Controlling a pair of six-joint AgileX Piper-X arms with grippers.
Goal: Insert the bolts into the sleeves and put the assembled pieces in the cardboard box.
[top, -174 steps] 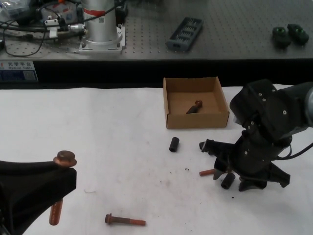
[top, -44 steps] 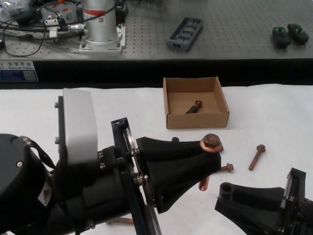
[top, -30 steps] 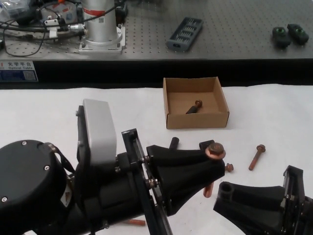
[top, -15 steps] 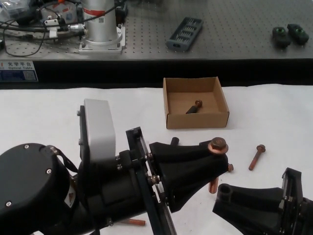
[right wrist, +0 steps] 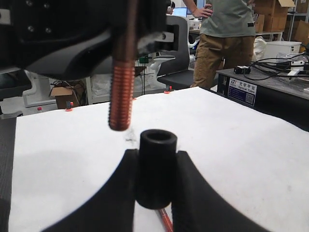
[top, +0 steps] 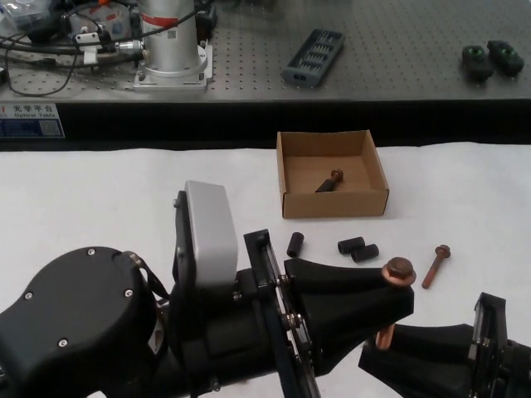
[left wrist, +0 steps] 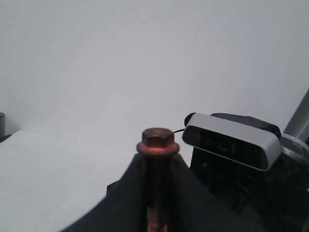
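Lower right in the high view, the left claw point(top: 400, 292) is pinching a copper bolt point(top: 398, 269) upright. The right claw point(right wrist: 155, 157) is gripping a black sleeve point(right wrist: 157, 166) just beneath its tip. The cardboard box point(top: 336, 204) is sitting mid-frame.

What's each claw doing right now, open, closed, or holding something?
Left claw: closed on a copper bolt.
Right claw: closed on a black sleeve.

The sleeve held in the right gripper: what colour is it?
The short cylindrical sleeve is plain black, seen best in the right wrist view.
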